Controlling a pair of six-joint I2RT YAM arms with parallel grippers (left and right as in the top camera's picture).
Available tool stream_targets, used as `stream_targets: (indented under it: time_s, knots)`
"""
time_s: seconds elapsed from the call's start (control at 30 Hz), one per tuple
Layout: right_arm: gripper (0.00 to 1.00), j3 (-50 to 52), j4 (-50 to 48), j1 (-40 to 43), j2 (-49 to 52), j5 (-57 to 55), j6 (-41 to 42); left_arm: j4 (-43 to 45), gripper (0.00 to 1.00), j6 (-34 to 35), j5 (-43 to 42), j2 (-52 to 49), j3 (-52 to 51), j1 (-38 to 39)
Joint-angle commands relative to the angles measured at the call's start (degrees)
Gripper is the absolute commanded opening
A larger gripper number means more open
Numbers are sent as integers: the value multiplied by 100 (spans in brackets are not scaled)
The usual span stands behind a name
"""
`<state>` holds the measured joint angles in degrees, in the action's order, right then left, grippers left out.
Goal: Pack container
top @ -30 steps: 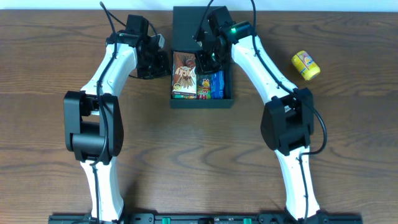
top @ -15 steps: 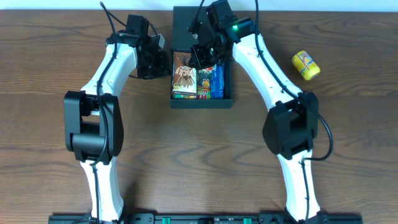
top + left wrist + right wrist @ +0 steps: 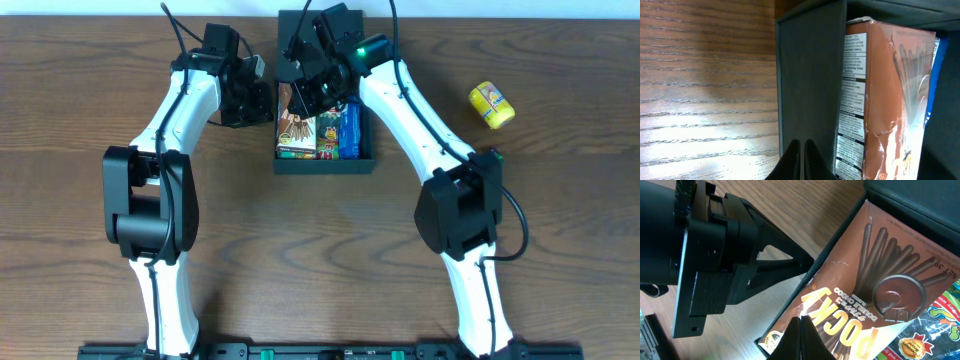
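The dark container (image 3: 325,165) stands open at the table's back middle, its lid (image 3: 290,35) lying flat behind it. Inside lie a brown Pocky box (image 3: 296,128), a green and red packet (image 3: 327,138) and a blue packet (image 3: 349,130). My left gripper (image 3: 268,100) is shut, its tips (image 3: 802,160) against the outside of the container's left wall (image 3: 810,75). My right gripper (image 3: 300,92) is shut and empty, its tips (image 3: 801,322) hovering over the Pocky box (image 3: 880,280) near the left wall. The right wrist view also shows the left gripper (image 3: 809,262) at that wall.
A yellow snack packet (image 3: 492,105) lies on the wooden table to the right of the container, beyond the right arm. Both arms reach in from the front and crowd the container's back left corner.
My right gripper has swung left across the container, from the middle packets to over the Pocky box. The left gripper has closed its last small gap and stayed at the wall.
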<state>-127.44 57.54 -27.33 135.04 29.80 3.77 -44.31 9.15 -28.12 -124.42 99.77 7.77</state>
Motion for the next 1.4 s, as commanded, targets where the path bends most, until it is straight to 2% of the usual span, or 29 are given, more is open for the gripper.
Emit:
stream_targets:
  time_s: [0.0,0.97,1.13,1.37]
  knots:
    - [1,-26,-28,-9,9,39,-109,4,6,-11,2,-83,-28,-11]
    - [1,1021,-826,-17,11,-87,-105,4,6,13,0,-83,-28,-76]
    - [1,988,-914,-17,7,-81,-81,4,6,11,0,-83,-28,-76]
    - [1,271,-778,280,-260,433,-52,4,6,13,2,-83,-28,-76]
